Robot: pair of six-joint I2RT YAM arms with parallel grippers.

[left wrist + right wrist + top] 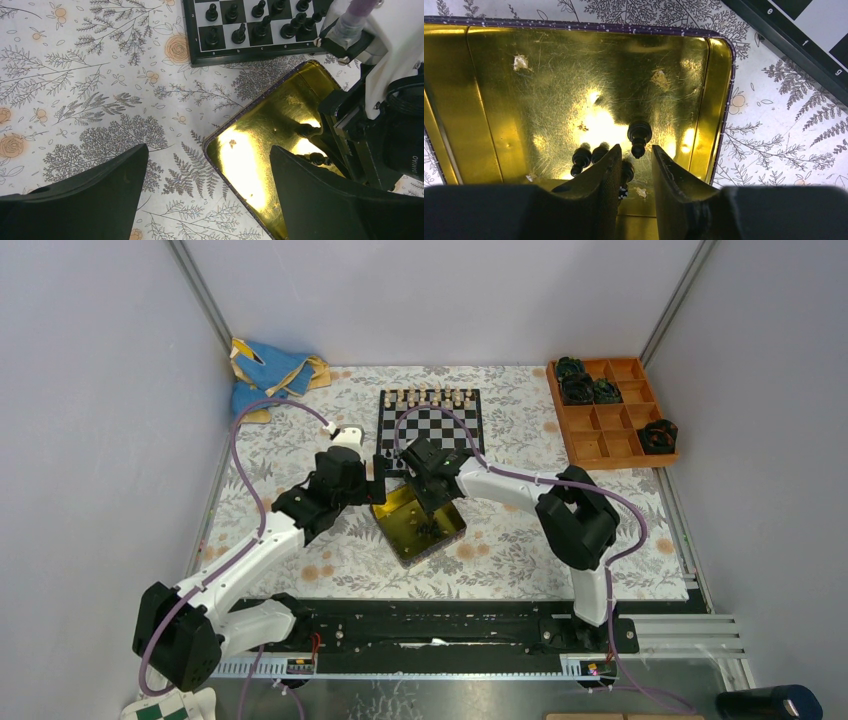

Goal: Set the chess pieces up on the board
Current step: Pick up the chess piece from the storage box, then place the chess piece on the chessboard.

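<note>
The board [430,422] lies at the back centre, with cream pieces [430,397] along its far row. In the left wrist view, black pieces [260,20] stand on the board's [200,50] near rows. The yellow tin [418,527] lies just in front of the board. My right gripper [430,490] hangs low inside the tin [524,100], its jaws a narrow gap apart. Several black pieces lie loose on the tin floor; one [639,135] lies with its thin end between my fingertips [635,150], the others [581,159] beside the left finger. My left gripper [210,165] is wide open and empty over the tin's left edge [240,150].
A wooden compartment tray [612,410] holding dark round lumps stands at the back right. A blue cloth [268,370] lies at the back left. A green-and-white checkered sheet [165,708] lies by the left arm's base. The right arm [380,75] crosses close to my left gripper.
</note>
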